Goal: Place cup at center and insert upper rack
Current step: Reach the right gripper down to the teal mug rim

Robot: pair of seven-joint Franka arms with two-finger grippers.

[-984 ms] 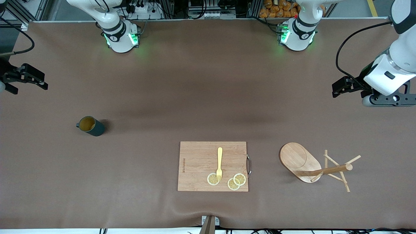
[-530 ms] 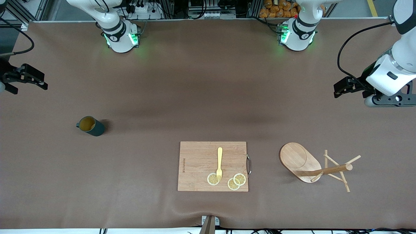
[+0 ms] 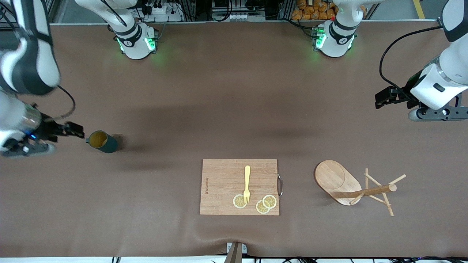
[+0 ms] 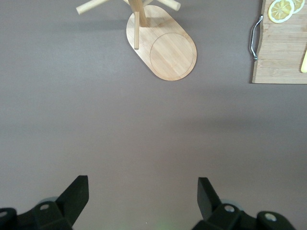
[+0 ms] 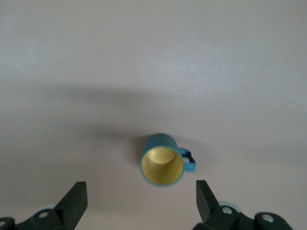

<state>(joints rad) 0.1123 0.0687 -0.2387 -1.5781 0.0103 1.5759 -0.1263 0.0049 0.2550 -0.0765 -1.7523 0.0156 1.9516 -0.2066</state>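
Note:
The cup (image 3: 102, 141), dark teal with a yellow inside, stands upright toward the right arm's end of the table, its handle facing my right gripper (image 3: 77, 131). That gripper is open, high above the table near the cup and apart from it. The right wrist view shows the cup (image 5: 162, 165) just ahead of the open right gripper (image 5: 141, 195). The upper rack (image 3: 338, 180) is a wooden mug tree. Its pole (image 3: 369, 190) and pegs stretch from the oval base toward the left arm's end. My left gripper (image 3: 381, 99) hangs open, well above the table there. The center (image 3: 234, 117) is bare.
A wooden cutting board (image 3: 239, 186) lies near the table's front edge with a yellow fork (image 3: 247, 183) and lemon slices (image 3: 265, 204) on it. A metal handle (image 3: 280, 186) faces the mug tree. The left wrist view shows the rack's base (image 4: 165, 52) and the board's edge (image 4: 280, 57).
My right arm has swung in from the table's end and come partway down toward the cup. The left gripper has barely shifted. Cup, rack and board have not moved.

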